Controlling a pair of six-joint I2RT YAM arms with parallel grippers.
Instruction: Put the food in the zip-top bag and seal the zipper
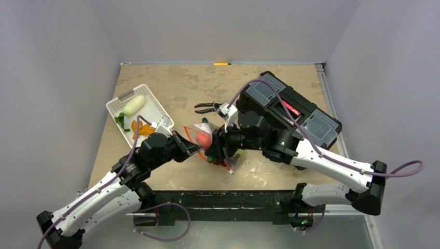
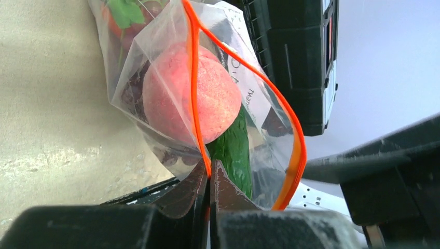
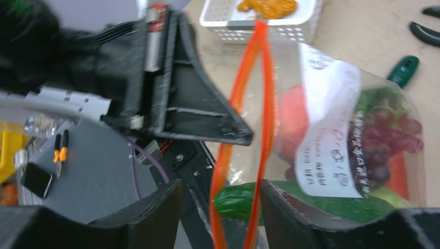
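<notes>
**Two tools on one zipper, mouth not yet sealed**

The left tool (image 2: 210, 176) is clamped shut on one orange strip, partway along the mouth (image 2: 194, 78). Beyond that pinch, the two orange strips bow apart. The right tool (image 3: 220, 192) is open, and both strips run through the gap between its jaws without touching either one.

To seal the zipper well, I would have the right tool close on both strips right beside the left tool's pinch. It should then slide along the mouth while the left tool holds its strip taut. The strips need to lie stacked, not side by side, before any squeeze.

The zip-top bag (image 2: 129, 67) hangs between the tools, above the bench (image 1: 176, 85). Inside it, the peach (image 2: 176, 98) bulges just under the zipper and may push the strips apart. The cucumber (image 2: 233, 150) lies beside the peach, and the grape bunch (image 3: 384, 140) sits deeper in.

The white label hides much of what is in the bag, and I cannot find a cabbage. The right wrist view is blurred, and the zipper's lower end is cut off there. Beyond the bag, orange pieces (image 3: 267, 5) lie in a white basket (image 3: 270, 28). I cannot tell whether they are food.
</notes>
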